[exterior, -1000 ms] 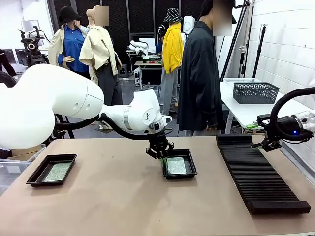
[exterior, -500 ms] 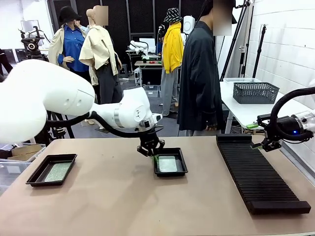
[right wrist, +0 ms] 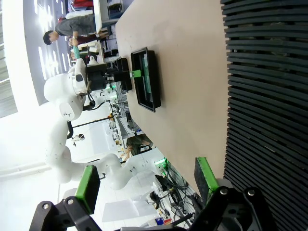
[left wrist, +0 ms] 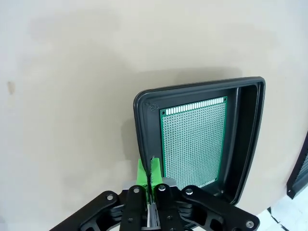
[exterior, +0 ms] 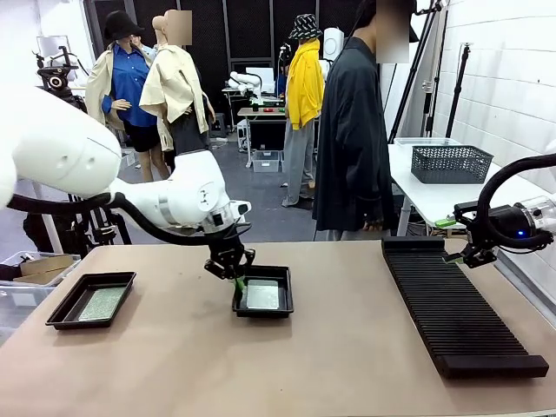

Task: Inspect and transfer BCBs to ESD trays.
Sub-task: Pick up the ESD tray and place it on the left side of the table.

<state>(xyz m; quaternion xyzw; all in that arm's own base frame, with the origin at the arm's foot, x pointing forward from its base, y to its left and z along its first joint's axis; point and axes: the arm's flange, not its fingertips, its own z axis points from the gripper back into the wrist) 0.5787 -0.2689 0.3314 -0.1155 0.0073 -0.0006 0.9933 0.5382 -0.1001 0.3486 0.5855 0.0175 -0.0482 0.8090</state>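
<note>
Black ESD tray (exterior: pixel 263 294) rim clamped by left claw (exterior: pixel 233 274); right claw (exterior: pixel 461 254) apart over rack (exterior: pixel 452 308).

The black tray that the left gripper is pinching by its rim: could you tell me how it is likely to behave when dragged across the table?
The tray looks thin and shallow, so probably light and easy to slide on the smooth table. The left gripper grips one rim, so it may pivot. The board lies loose inside and could shift.

Two trays on the table (exterior: pixel 347 365) — one (exterior: pixel 90 300) far left, one (exterior: pixel 263 295) mid-table — rack (exterior: pixel 456 313) right.
</note>
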